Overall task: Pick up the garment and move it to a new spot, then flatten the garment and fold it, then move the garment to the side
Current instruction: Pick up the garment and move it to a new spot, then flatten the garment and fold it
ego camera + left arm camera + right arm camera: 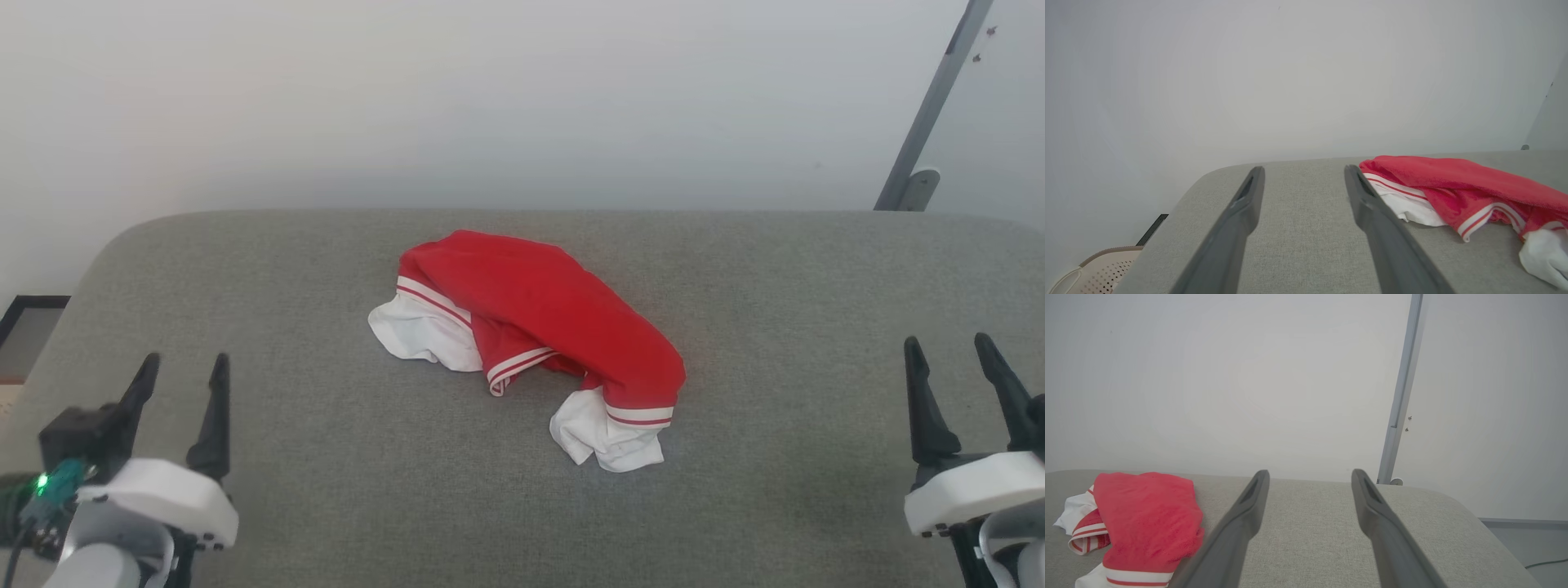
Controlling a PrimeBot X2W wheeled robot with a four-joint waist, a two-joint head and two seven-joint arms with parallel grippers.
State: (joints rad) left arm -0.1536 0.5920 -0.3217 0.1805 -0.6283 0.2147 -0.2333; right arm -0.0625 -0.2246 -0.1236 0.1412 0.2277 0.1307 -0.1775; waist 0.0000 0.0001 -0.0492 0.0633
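The garment (539, 314) lies crumpled in a heap at the middle of the grey padded surface (326, 457), red cloth on top with white panels and white, red-striped trim showing at its edges; its number and lettering are hidden. My left gripper (186, 367) stands open at the lower left, well apart from the heap. My right gripper (947, 349) stands open at the lower right, also apart from it. In the left wrist view the garment (1453, 183) lies to the right of the open fingers (1245, 204). In the right wrist view the garment (1147, 510) lies left of the open fingers (1367, 502).
A white wall rises behind the grey surface. A grey metal post (931, 106) leans at the back right. A beige perforated basket (1098, 269) sits beyond the surface's left edge. A dark frame (24, 314) lies at the far left.
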